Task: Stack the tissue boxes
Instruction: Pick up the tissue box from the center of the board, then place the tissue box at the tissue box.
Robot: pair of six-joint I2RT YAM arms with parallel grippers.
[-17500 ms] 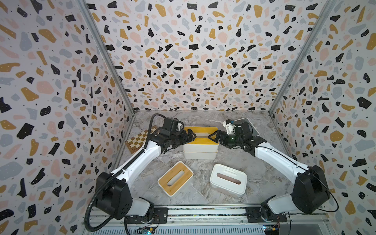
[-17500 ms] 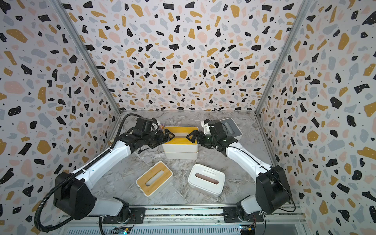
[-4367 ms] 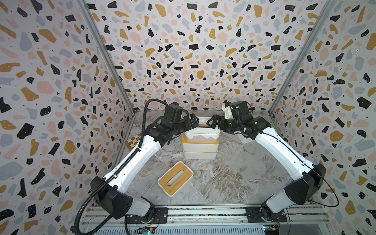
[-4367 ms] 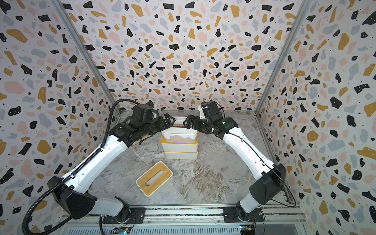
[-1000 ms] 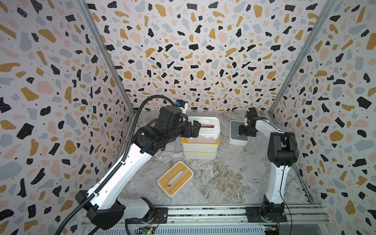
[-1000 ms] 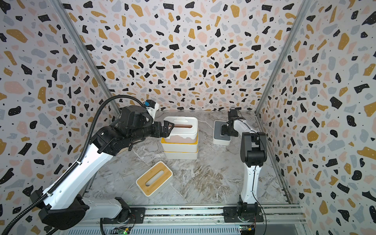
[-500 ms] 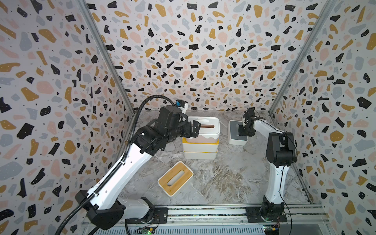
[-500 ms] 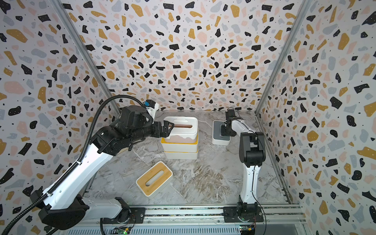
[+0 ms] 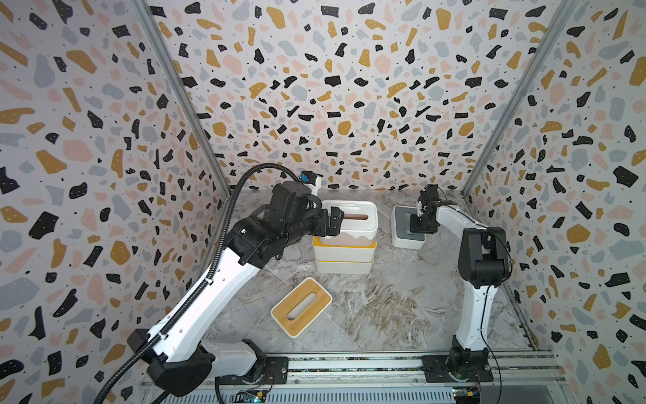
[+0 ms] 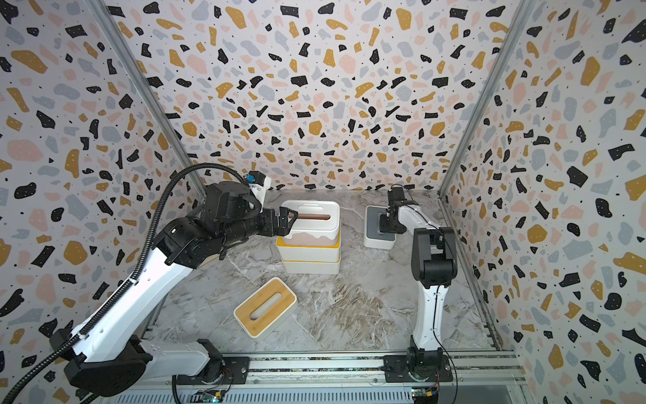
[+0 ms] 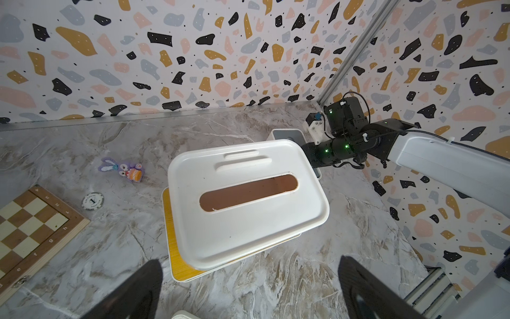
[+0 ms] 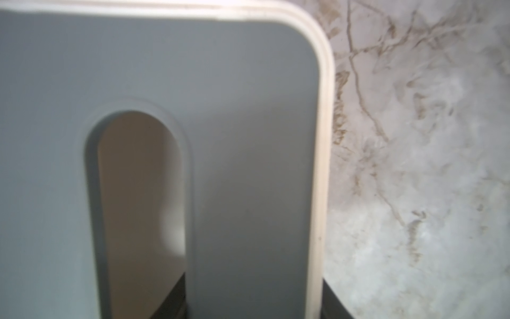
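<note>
Standing at the front rail, I see the wood-lidded box [image 9: 301, 307] nearest, lying askew on the marble tabletop [image 9: 402, 314], well apart from both arms. Behind it is the stack: two yellow-lidded boxes [image 9: 344, 249], one squarely on the other, and on top a white box [image 9: 353, 210] with pink sides, turned slightly off line. The left gripper [image 10: 289, 219] hovers at that top box's end with its jaws spread wide and nothing between them. Farthest back, towards the right wall, the grey-lidded box [image 9: 402, 214] appears to rest on the tabletop by itself. The right gripper [image 9: 418, 224] is clamped tight on it, one finger [image 12: 168, 301] down in the oval slot and the other outside the long wall.

These boxes look like hollow, stiff plastic, so I'd expect them to be light but smooth-sided and inclined to slip. A pinch through the slot is a firm hold, yet it is off-centre, so the box may well hang tilted. The lid could also lift away from the base if it only sits loose. For the wood-lidded one, squeezing across the short width looks safer.
</note>
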